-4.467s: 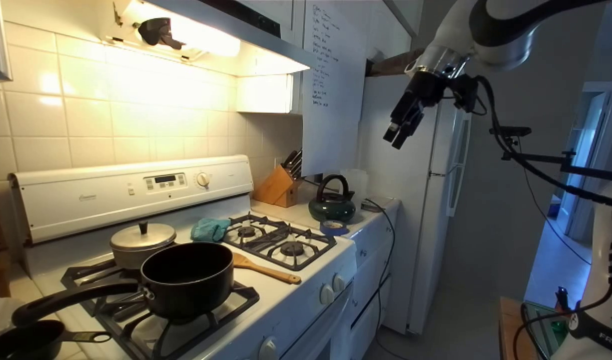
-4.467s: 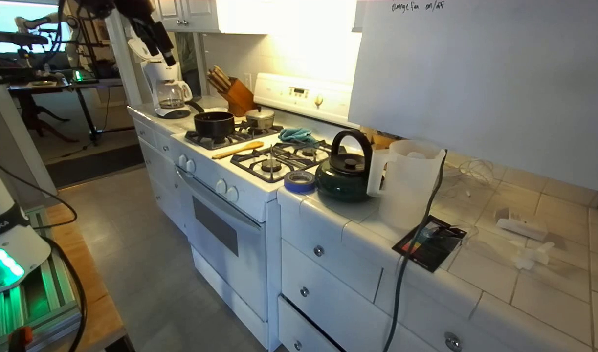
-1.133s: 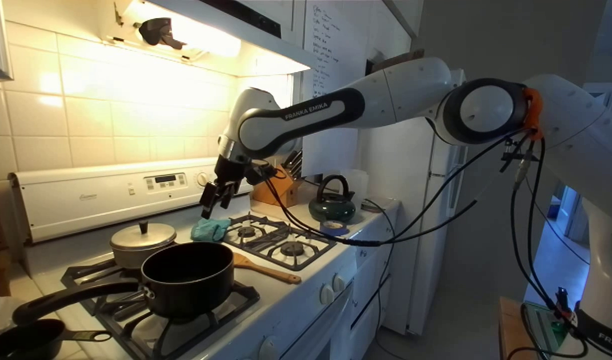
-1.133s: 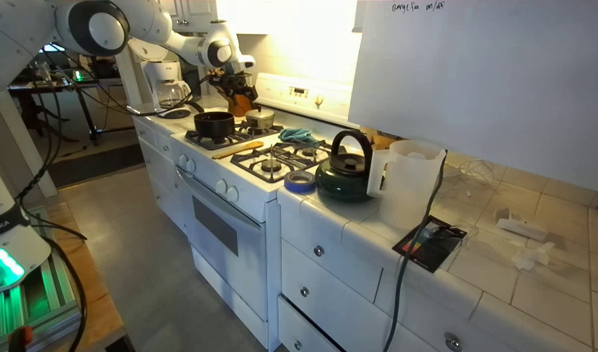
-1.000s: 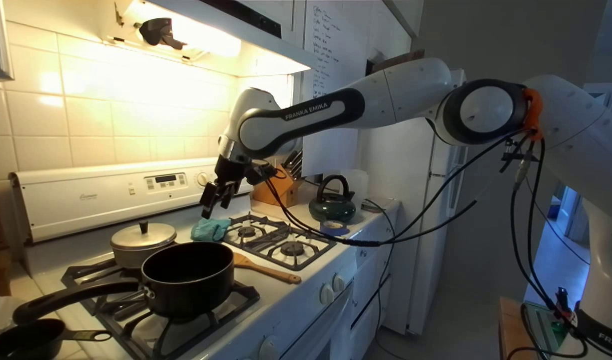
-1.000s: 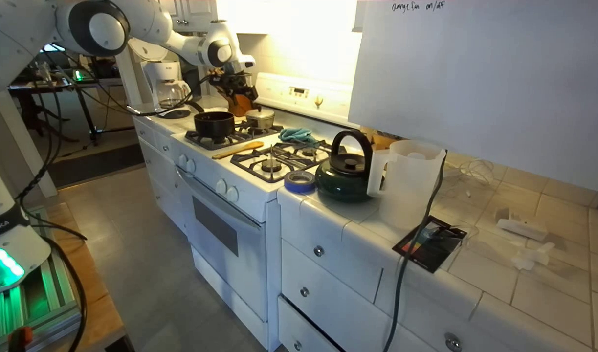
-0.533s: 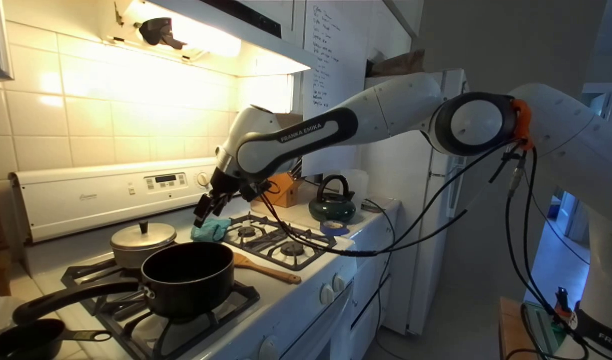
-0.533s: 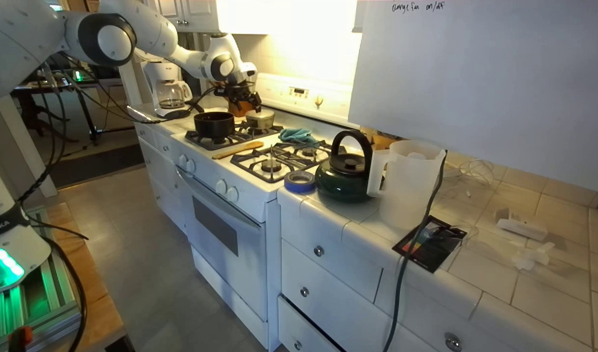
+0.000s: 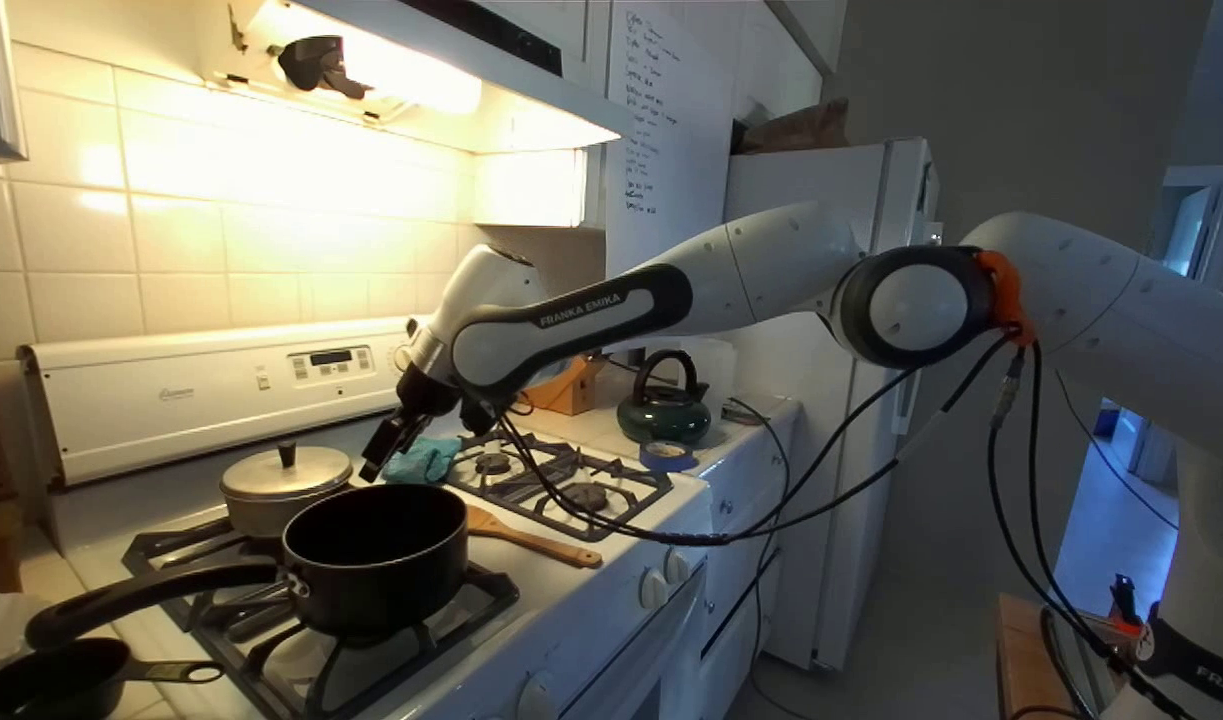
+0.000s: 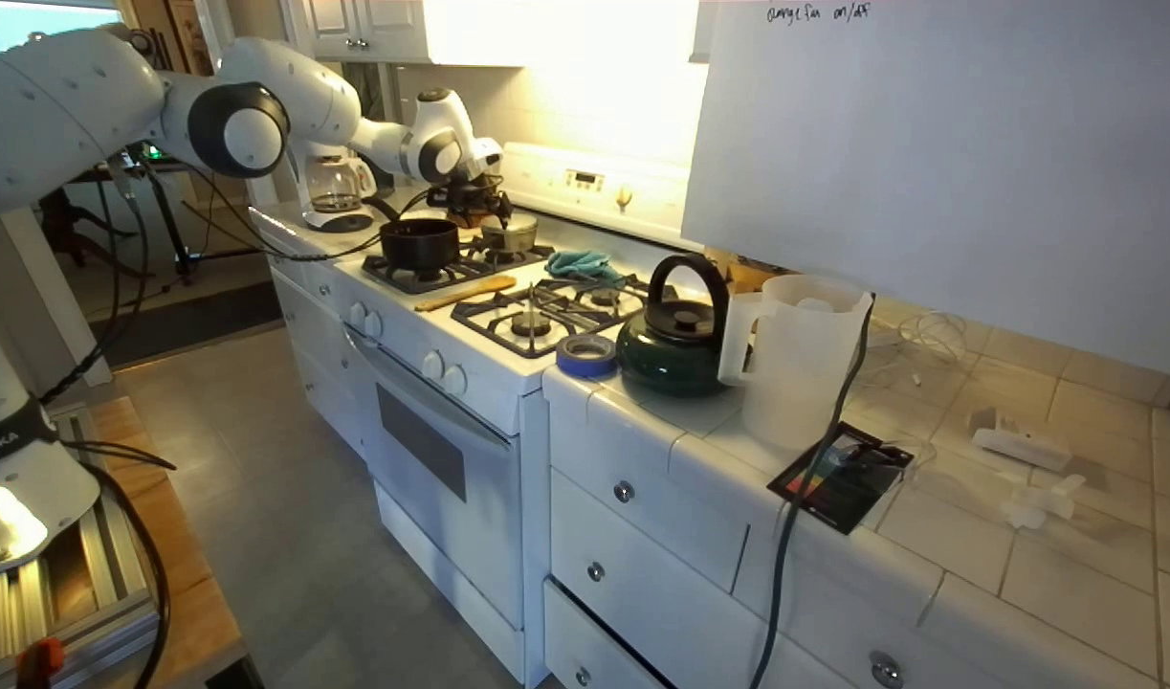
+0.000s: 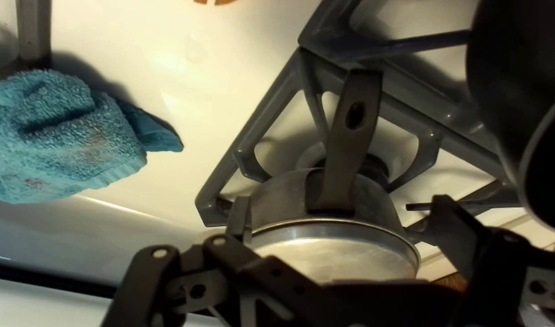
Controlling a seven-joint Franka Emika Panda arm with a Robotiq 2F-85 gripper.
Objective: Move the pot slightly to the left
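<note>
The pot (image 9: 381, 585) is large, round and black with a long straight handle (image 9: 156, 597). It stands upright on the stove's front burner grate. It also shows in an exterior view (image 10: 419, 247) and, cut off, at the right edge of the wrist view (image 11: 508, 81). My gripper (image 9: 381, 462) is open and empty, pointing down just above and behind the pot's rim, close to the lidded pot. It shows near the lidded pot in an exterior view (image 10: 500, 212). In the wrist view, my spread fingers (image 11: 341, 203) frame the lidded pot; contact with either pot is not visible.
The silver lidded pot (image 9: 286, 485) stands behind the black pot. A wooden spatula (image 9: 536, 540) and a teal cloth (image 9: 421, 460) lie on the stove. The dark kettle (image 10: 678, 344), blue tape (image 10: 586, 354) and a jug (image 10: 800, 364) stand on the counter. A range hood (image 9: 531, 85) overhangs.
My arm has swung from beside the fridge to over the stove. In the last second my gripper has moved down and a little left toward the pots. The pot has not moved.
</note>
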